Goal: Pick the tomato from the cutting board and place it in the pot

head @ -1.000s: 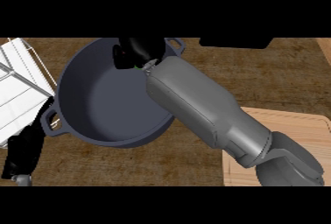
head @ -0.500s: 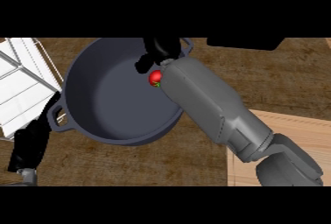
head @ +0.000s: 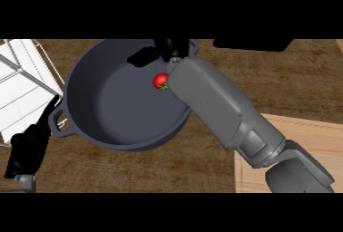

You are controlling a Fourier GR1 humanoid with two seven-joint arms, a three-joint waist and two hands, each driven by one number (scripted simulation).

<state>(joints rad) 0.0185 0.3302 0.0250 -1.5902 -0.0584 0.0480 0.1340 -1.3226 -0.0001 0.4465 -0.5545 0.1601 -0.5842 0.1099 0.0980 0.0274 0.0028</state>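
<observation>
Tomato [head: 161, 81] lies inside the pot [head: 107, 113], just beside the right hand [head: 164, 50] with fingers spread and empty; small, smooth and likely soft, best cupped around its middle

Change noted: tomato [head: 161, 81], unseen at first, now shows below my right hand [head: 167, 49], inside the pot [head: 114, 108], beside my forearm.

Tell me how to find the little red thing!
Find the big round dark grey pot with loop handles on the brown counter. Inside it, near the right wall beside the grey forearm, lies the small red tomato with a green stem. It is the only red thing there.
</observation>
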